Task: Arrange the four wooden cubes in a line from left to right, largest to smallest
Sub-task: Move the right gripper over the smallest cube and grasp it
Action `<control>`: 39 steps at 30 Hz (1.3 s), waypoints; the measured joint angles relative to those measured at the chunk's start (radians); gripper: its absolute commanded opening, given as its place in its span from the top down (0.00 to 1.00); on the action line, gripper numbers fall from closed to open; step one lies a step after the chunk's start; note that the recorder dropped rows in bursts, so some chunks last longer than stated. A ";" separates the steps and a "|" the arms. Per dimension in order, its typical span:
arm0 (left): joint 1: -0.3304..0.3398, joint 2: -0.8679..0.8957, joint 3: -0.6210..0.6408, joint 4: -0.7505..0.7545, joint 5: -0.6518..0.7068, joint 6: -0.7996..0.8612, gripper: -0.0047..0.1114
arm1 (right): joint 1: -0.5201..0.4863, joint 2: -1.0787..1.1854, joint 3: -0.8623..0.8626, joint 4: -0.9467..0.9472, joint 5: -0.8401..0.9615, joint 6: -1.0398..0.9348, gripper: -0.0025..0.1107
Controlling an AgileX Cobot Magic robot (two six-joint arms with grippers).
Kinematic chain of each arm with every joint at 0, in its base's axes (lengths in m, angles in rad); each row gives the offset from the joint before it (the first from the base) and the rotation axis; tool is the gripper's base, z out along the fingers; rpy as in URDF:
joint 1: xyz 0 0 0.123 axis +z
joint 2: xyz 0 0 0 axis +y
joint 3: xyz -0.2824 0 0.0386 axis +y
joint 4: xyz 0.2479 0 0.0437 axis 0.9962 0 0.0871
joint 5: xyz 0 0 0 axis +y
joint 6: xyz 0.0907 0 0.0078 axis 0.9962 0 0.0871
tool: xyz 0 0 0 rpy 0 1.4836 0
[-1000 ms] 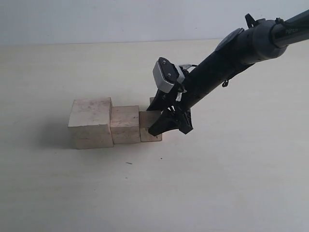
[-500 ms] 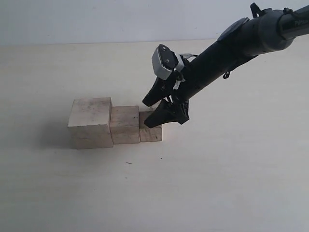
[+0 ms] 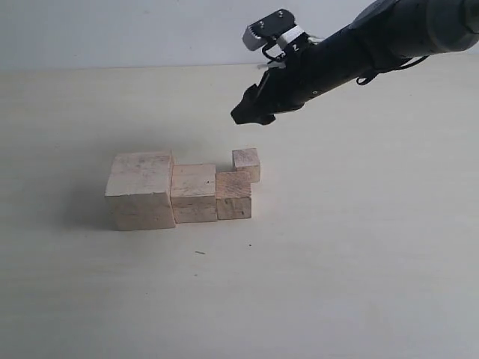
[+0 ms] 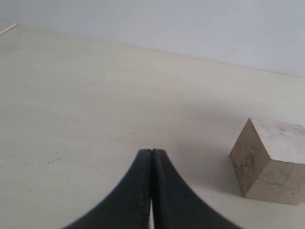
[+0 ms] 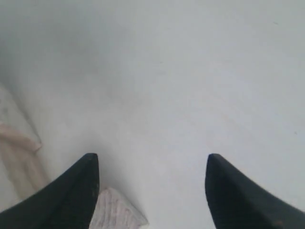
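**Right gripper [image 3: 247, 116] wide open, holding nothing**

Hangs in the air over the smallest cube [image 3: 246, 164], not touching. Three cubes touching in a row mid-table [image 3: 359, 284], biggest cube [image 3: 140, 187] nearest the left edge. Smallest tucked toward the far edge behind the third cube [image 3: 233, 193], out of line. Likely light, hard, smooth: pinch two flat sides. Only from the left wrist: left gripper [image 4: 151, 151] shut, near one cube [image 4: 269, 160]. Whole row only from outside.

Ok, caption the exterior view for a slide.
Three wooden cubes sit in a descending row, the smallest cube just behind its right end, while the right tool hangs open above.
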 measured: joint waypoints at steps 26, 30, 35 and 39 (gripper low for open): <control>0.000 0.000 0.000 0.000 0.000 0.000 0.96 | 0.173 0.016 -0.129 -0.847 0.096 1.347 0.45; 0.000 0.000 0.000 0.000 0.000 0.000 0.96 | 0.173 0.050 -0.131 -0.852 0.100 1.362 0.45; 0.000 0.000 0.000 0.000 0.000 0.000 0.96 | 0.173 0.087 -0.131 -0.844 0.095 1.368 0.45; 0.000 0.000 0.000 0.000 0.000 0.000 0.96 | 0.174 0.097 -0.139 -0.833 0.080 1.368 0.45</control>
